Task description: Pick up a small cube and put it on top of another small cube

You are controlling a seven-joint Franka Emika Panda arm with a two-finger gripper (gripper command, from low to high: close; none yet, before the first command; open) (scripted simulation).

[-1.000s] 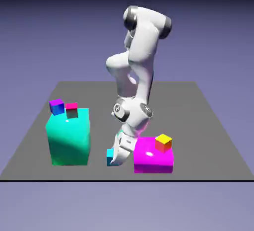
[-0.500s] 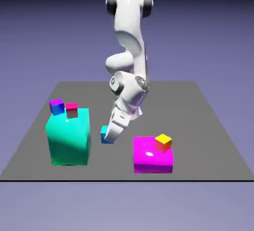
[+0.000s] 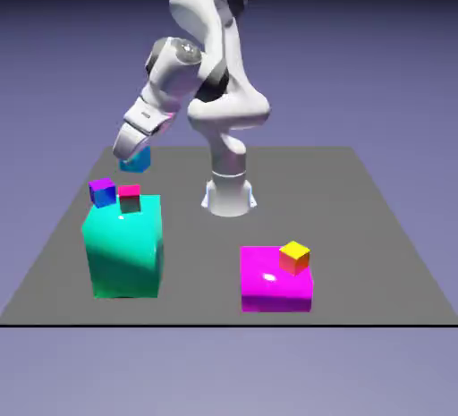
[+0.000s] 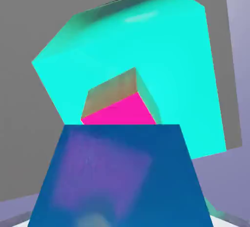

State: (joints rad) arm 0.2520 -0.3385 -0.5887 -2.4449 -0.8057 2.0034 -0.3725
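Note:
My gripper [image 3: 133, 155] is shut on the small cyan-blue cube [image 3: 138, 163] and holds it in the air, above and slightly behind the big teal block [image 3: 123, 244]. Two small cubes rest on that block's top: a blue and purple one [image 3: 103, 192] and a pink-topped one [image 3: 130, 198]. In the hand view the held cube [image 4: 119, 177] fills the bottom and hides my fingertips. Just beyond it lies the pink-topped cube [image 4: 119, 110] on the teal block [image 4: 161, 50].
A flat magenta block [image 3: 275, 284] with a small yellow and orange cube [image 3: 294, 256] on it sits at the exterior view's front right. The robot's base [image 3: 229, 195] stands mid-table on the grey tabletop [image 3: 358, 226].
The arm has lifted the cyan-blue cube off the table between the two big blocks. It has swung up and to the exterior view's left, ending over the teal block.

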